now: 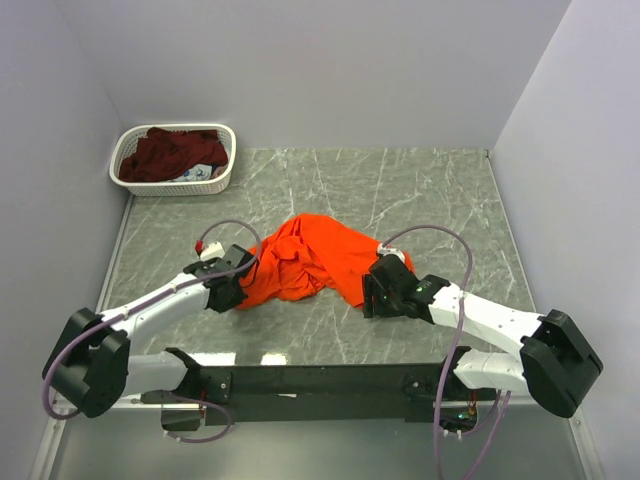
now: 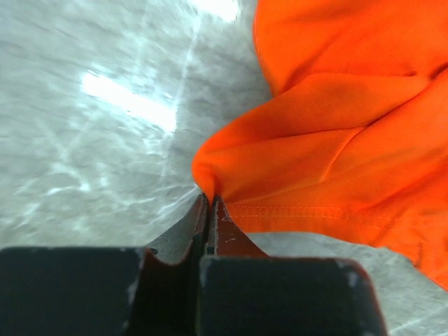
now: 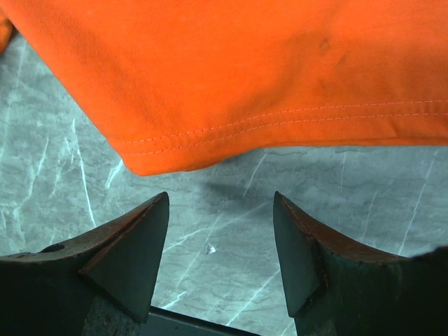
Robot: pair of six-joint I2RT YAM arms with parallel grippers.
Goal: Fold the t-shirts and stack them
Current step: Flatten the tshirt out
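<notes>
The left gripper (image 2: 210, 203) is pinching the orange shirt (image 1: 312, 260). Its two fingers are pressed tight together, and a fold of cloth is caught at their tips. The right gripper (image 3: 220, 210) is hanging wide apart and holding nothing. It is sitting low over the table (image 1: 420, 190), just beside the shirt's stitched hem. The hem is lying just past its fingertips, not between them.

The orange shirt is lying in a bunched heap in the middle of the table, between the two grippers. The maroon shirt (image 1: 170, 152) is lying crumpled in the basket (image 1: 226, 160) at the far left corner, well apart from the arms.

I think the job is only starting. The step in hand looks like grabbing the orange shirt at two spots so it can be pulled flat. Nothing is folded yet, and nothing is stacked.

Next, the right gripper is going to need to slide forward until the hem is between its fingers, and then close on it. After that, both arms are going to have to lift and pull apart so the shirt opens out. It is hard to tell which part the left gripper is holding; it may be a sleeve or a corner.
</notes>
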